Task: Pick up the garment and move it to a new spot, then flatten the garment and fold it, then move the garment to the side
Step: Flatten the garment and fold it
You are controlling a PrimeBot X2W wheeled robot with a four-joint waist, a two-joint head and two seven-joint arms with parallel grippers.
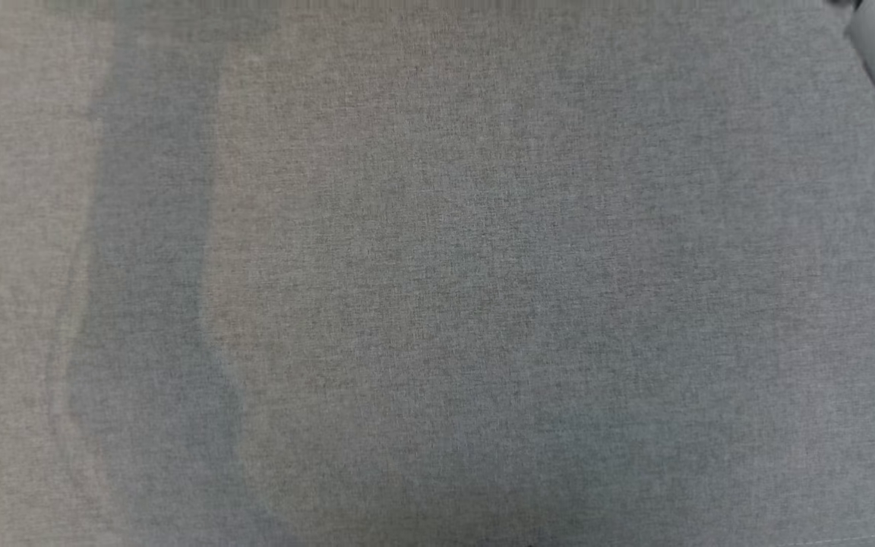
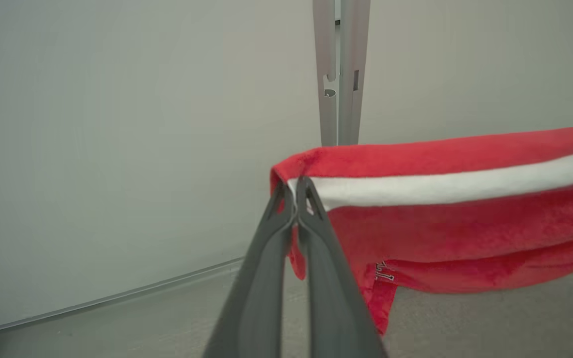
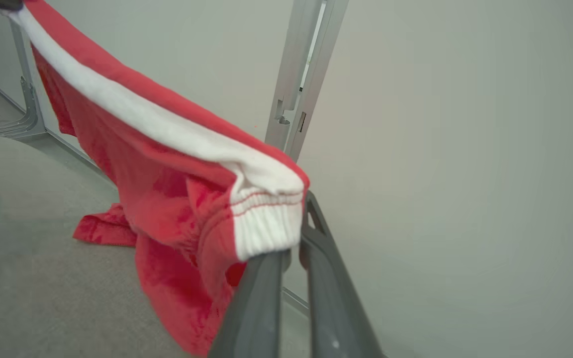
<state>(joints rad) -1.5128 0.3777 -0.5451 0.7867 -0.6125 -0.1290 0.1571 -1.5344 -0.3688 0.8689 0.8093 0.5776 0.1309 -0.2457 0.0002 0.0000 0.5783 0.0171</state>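
The place is probably a robotics lab or test cell. A work surface covered in plain grey fabric (image 1: 437, 273) is closed in by bare pale wall panels (image 2: 117, 124). A slotted aluminium frame post (image 2: 336, 74) stands against them, and another post's metal foot bracket (image 3: 20, 124) sits at the surface's edge.

On my left claw (image 2: 295, 199) and right claw (image 3: 296, 244) I see long dark-grey fingers (image 2: 261, 283), with triangular cutouts (image 2: 313, 204) near their tips.
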